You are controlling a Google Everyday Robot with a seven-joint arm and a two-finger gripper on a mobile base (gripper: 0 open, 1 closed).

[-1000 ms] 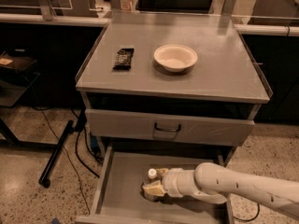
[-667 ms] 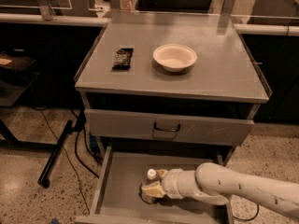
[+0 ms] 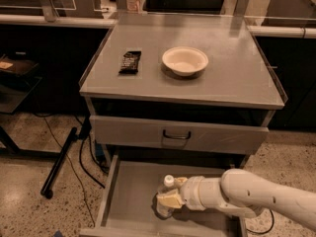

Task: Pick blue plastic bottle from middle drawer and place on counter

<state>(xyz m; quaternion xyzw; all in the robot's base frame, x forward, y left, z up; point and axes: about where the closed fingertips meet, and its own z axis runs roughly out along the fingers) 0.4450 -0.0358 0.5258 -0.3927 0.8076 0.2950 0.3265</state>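
Tool (image 3: 170, 200) at blue plastic bottle (image 3: 167, 183) in middle drawer (image 3: 129, 194); clamped on it. Confirm firm mid-body grip, lift straight toward worktop (image 3: 232, 75).

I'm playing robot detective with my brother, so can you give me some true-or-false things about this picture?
1. The white bowl sits on the counter. True.
2. The blue plastic bottle stands on the counter. False: it is down in the open middle drawer, with the gripper right at it.
3. A dark packet lies on the counter beside the bowl, not touching it. True.
4. The bowl is full of food. False: it looks empty.
5. The upper drawer, the one with the dark handle, is pulled out. False: it is closed; only the drawer below it is open.
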